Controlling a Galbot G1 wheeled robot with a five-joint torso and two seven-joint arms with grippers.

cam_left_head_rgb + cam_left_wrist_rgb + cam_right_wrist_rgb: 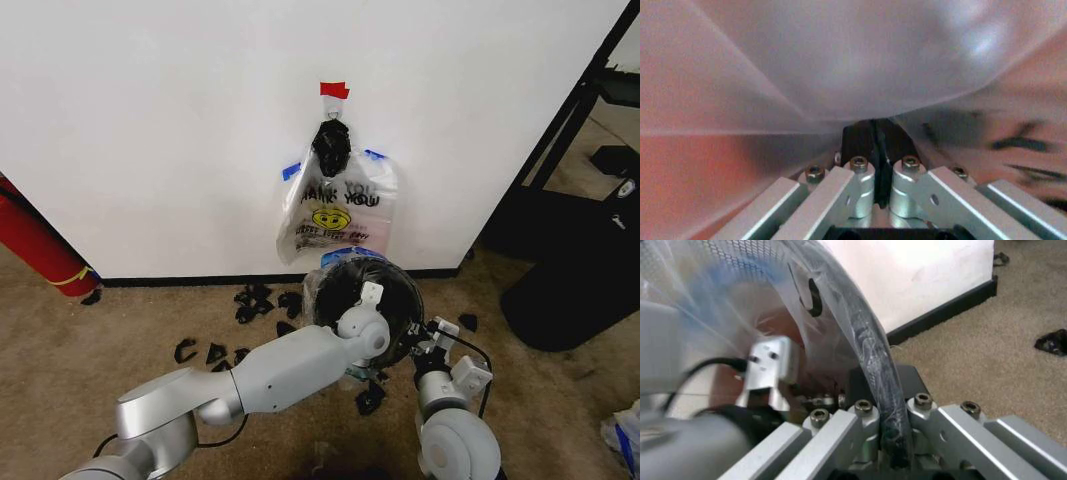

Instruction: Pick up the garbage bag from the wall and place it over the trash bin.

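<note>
Currently at the foot of the plain white flat wall, on brown carpet floor: small round dark-inside trash bin, with the thin see-through plastic garbage bag, blue trim showing, draped over its top. Bag film also seen stretched over the bin's black rim in the right wrist view.

Left gripper reached across from the left and down into the bin mouth; jaws closed tight, pinching a fold of the clear bag film, which spreads out just ahead of them. Silver left forearm lying across the front of the bin.

Right gripper at the bin's right edge, seen from the head at; jaws clamped on the black rim with the bag film over it. Left gripper body just beside it, inside the bin.

Above the bin on the wall: small piece of red tape, under it a crumpled black plastic bundle in front of a bunch of like bags with "THANK YOU" print and yellow smiley; bunch's lower edge close above the bin.

Black skirting strip along the wall base. Long red cylinder leaning at far left. Small black scraps scattered on the carpet left of the bin.
</note>
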